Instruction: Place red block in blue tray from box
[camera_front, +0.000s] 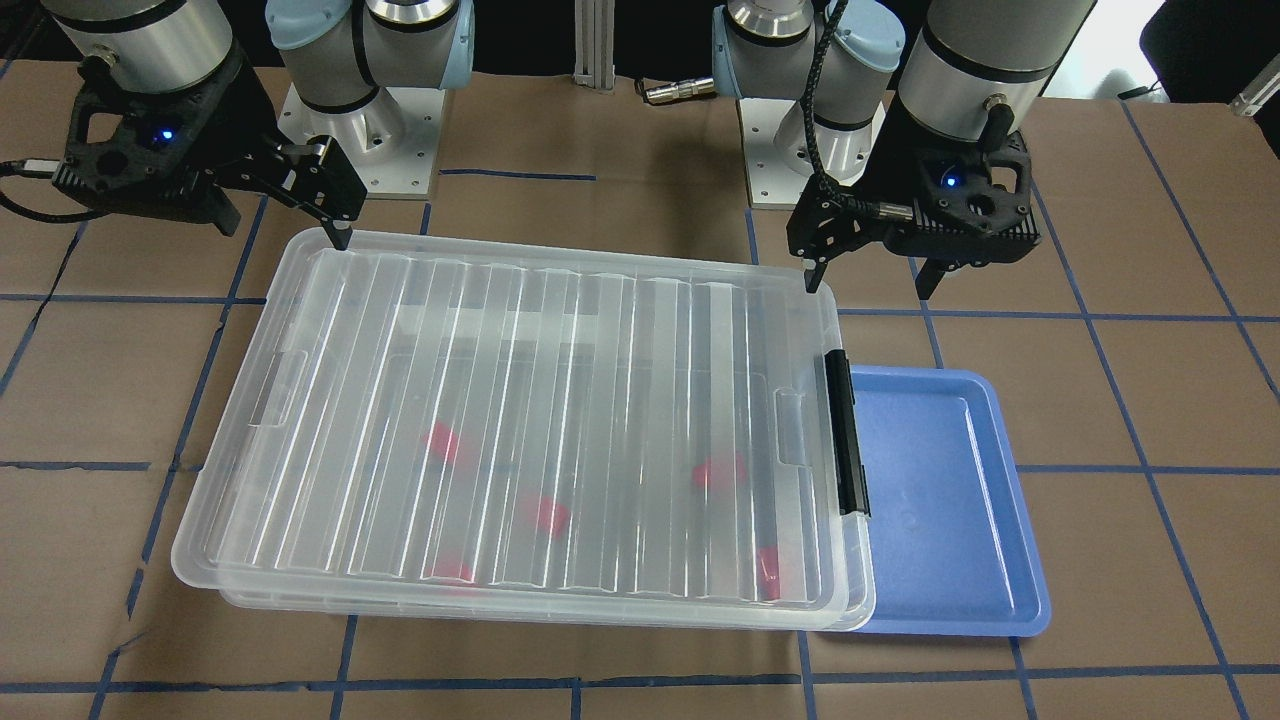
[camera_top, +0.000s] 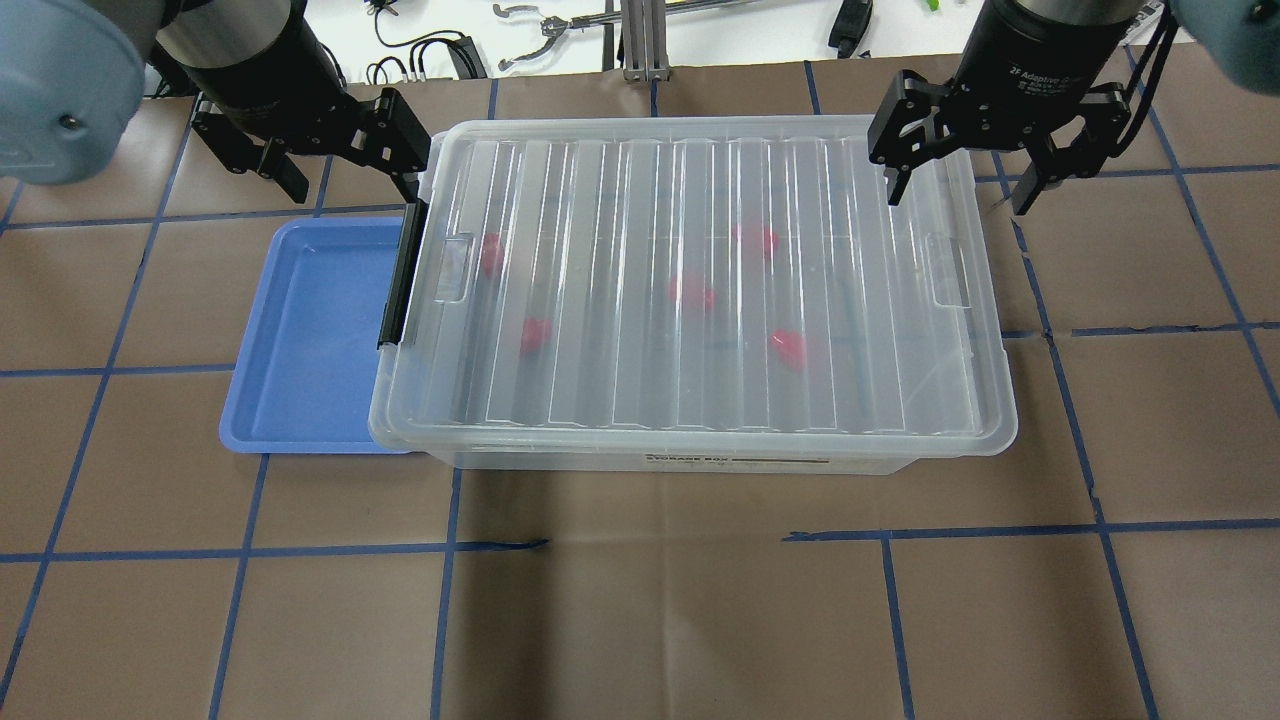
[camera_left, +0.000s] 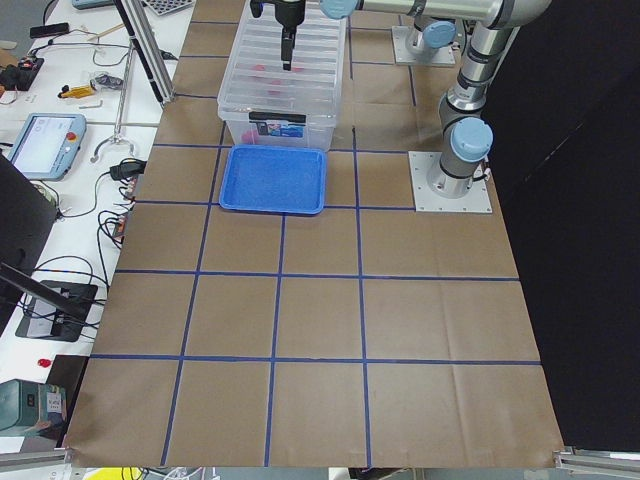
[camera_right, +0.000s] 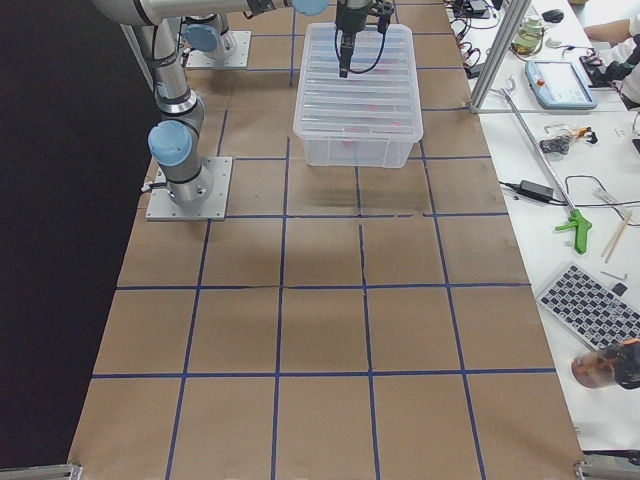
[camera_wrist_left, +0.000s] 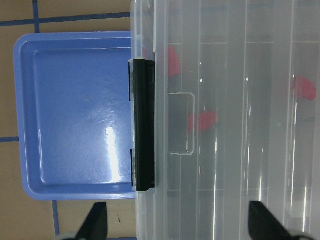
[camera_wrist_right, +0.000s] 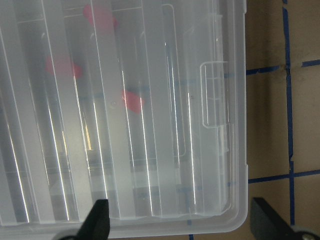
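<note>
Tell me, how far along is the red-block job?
Barely started. Done: nothing; the blue tray is empty and the red blocks lie under the lid of the box. In hand: the left arm's fingers and the right arm's fingers, spread open, straddle the lid's two short ends. Left: lift the lid, pick a block, drop it in the tray.

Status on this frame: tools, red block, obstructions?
Left tool, right tool open, empty, above box ends. Red blocks inside, lid on, in the way. Blue tray empty.

The tray (camera_top: 300, 330) lies just beside the lidded box (camera_top: 620, 380), on the robot's left; 5 blocks (camera_top: 690, 293) lie scattered inside the box.
</note>
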